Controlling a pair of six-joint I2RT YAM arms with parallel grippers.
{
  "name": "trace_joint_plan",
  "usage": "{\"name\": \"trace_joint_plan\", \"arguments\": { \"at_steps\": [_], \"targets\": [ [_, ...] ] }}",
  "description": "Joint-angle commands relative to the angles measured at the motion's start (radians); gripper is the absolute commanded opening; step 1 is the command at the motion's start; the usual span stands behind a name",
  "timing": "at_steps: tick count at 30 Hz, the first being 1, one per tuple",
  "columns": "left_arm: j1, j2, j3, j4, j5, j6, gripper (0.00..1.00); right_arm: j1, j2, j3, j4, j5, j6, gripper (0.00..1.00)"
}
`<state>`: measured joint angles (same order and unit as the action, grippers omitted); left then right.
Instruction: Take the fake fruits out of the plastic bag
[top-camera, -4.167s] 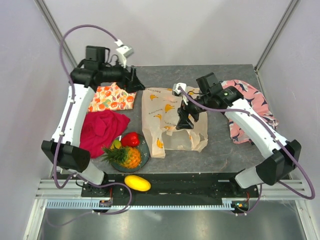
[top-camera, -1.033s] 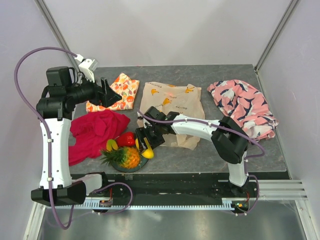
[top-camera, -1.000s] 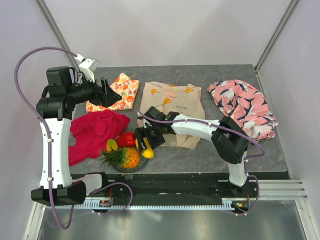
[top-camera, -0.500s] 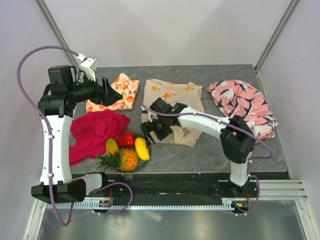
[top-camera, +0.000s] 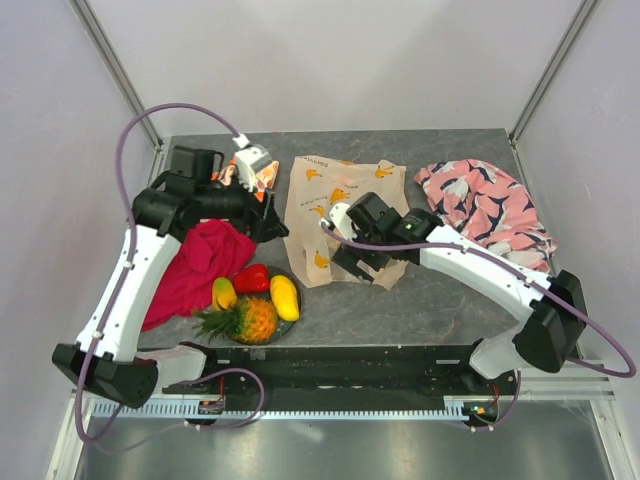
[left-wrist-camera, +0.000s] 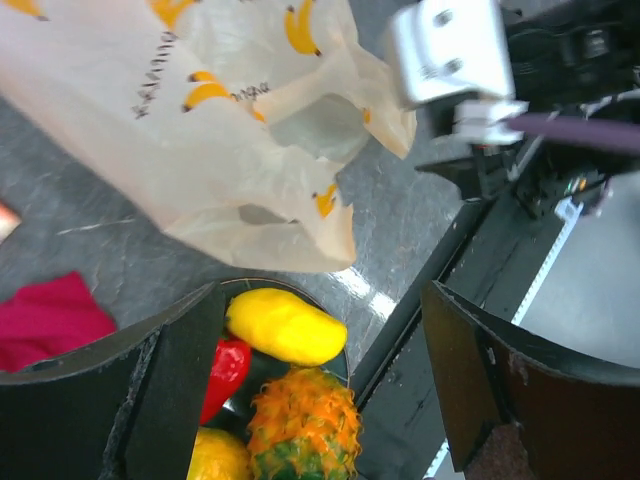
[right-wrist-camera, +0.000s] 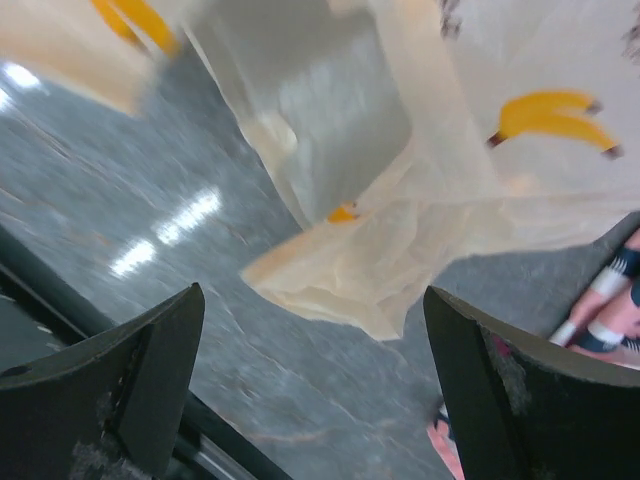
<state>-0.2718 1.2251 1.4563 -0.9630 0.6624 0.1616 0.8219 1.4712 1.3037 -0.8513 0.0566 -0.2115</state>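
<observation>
- My right gripper (top-camera: 360, 268) has come back off the plate. It now hangs over the near edge of the crinkly cream plastic bag printed with yellow bananas (top-camera: 340, 205). Fingers spread wide, nothing between them.
- A second ago it was still at the plate with the glossy yellow plastic mango (top-camera: 285, 297). That mango now lies free on the dark round plate (top-camera: 296, 283), beside the red plastic pepper (top-camera: 260, 278) and the orange-brown plastic pineapple with green leaves (top-camera: 250, 318). A smaller yellow-orange mango (top-camera: 223, 293) sits at the plate's left.
- My left gripper (top-camera: 268, 218) has swung in from the far-left corner to the bag's left edge, above the crumpled red cloth (top-camera: 205, 260). Also spread, empty.
- Reading: one more fruit delivered; four out in all. The bag lies mostly flat on the table, its near end rumpled. No bulge shows in either wrist view, but I cannot tell whether it is empty. Both grippers look placed to lift and check it.
</observation>
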Motion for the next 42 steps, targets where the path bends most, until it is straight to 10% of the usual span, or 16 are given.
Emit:
{"name": "trace_joint_plan", "arguments": {
  "at_steps": [1, 7, 11, 15, 25, 36, 42],
  "targets": [
    [-0.073, 0.127, 0.007, -0.040, -0.070, 0.039, 0.86, -0.004, 0.011, -0.112, -0.011, 0.140, -0.115, 0.98],
    [-0.116, 0.230, -0.028, -0.007, 0.025, -0.069, 0.87, -0.012, 0.052, -0.173, 0.164, 0.231, -0.167, 0.97],
    [-0.127, 0.324, -0.014, 0.032, 0.031, -0.152, 0.91, -0.212, 0.118, -0.013, 0.149, 0.009, -0.106, 0.45],
    [-0.167, 0.372, -0.037, 0.050, 0.034, -0.244, 0.94, -0.319, 0.103, 0.083, 0.100, -0.219, -0.034, 0.30],
    [-0.267, 0.386, -0.027, 0.138, 0.079, -0.298, 0.96, -0.355, 0.092, 0.144, 0.064, -0.699, 0.107, 0.23],
    [-0.357, 0.346, -0.066, 0.320, -0.029, -0.370, 0.99, -0.472, 0.201, 0.252, 0.198, -0.871, 0.345, 0.08],
    [-0.429, 0.445, -0.019, 0.402, -0.092, -0.419, 0.99, -0.659, 0.221, 0.270, 0.205, -0.779, 0.393, 0.41]
  ]
}}
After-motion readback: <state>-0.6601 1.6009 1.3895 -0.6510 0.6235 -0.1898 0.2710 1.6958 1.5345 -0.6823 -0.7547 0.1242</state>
